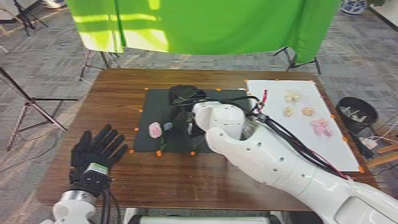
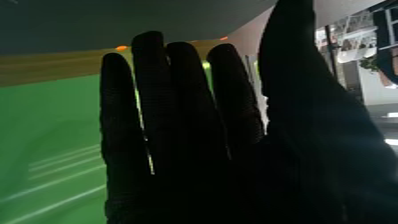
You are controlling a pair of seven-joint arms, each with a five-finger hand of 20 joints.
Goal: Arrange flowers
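Note:
My right hand [image 1: 185,93] is over the upper left part of the dark mat [image 1: 178,145] in the head view, its forearm hiding much of the mat's right side. In the right wrist view the right hand [image 2: 191,150] has straight fingers, with the thumb apart and nothing held. A pink flower [image 1: 155,130] lies on the mat's left part, beside a small bluish-grey flower [image 1: 168,127]. On the white board [image 1: 333,155] at the right lie several cream flowers [image 1: 293,96] and a pink flower [image 1: 322,127]. My left hand [image 1: 96,150] is held open above the table's left side.
The brown table [image 1: 160,180] has small orange markers around the mat and board. A black bin [image 1: 357,111] stands on the floor beyond the table's right edge. A green cloth [image 1: 204,25] hangs behind the far edge, with stands on the floor.

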